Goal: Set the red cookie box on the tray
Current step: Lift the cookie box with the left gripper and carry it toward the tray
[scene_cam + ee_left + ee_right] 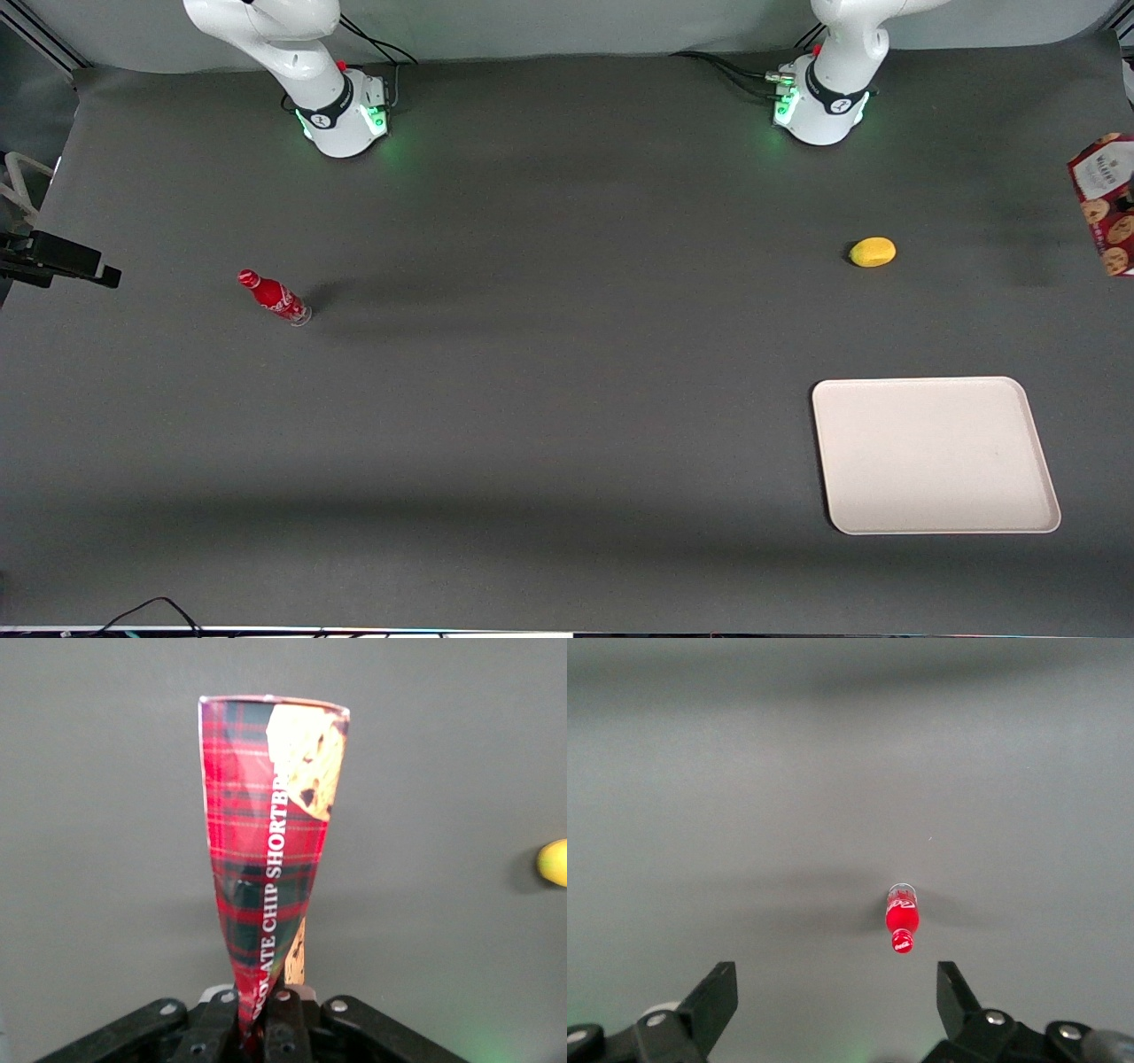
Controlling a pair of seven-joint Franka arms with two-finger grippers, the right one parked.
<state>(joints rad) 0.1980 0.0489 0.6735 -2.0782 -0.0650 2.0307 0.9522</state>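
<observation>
You've got the red cookie box (270, 859) pinched tight in the hand (260, 1028). The two fingers squeeze one end so hard the box is squashed thin there, and the rest sticks out over the dark worktop (549, 399). In the front view the box (1107, 199) is up in the air at the very edge of the picture, at the working arm's end of the worktop, w/ nothing under it.

The tray (935, 454) lies flat, nearer the front camera than the box, and well apart from it. The yellow fruit (873, 252) sits between them but more toward the middle, so I think your path is free.

To do this step well: carry the box toward the front camera till it's over the middle of the tray, not the rim. Go down slow. Tip the box so its long side lies flat, then let go. The box is long and held by one end only, so it may swing or slip; no fast moves.

Writing: the side reads "...OLATE CHIP SHORTBR...", prob. chocolate chip shortbread. The white label has a brand name, too small to read. The small red bottle (273, 296) has white writing, also too small.
</observation>
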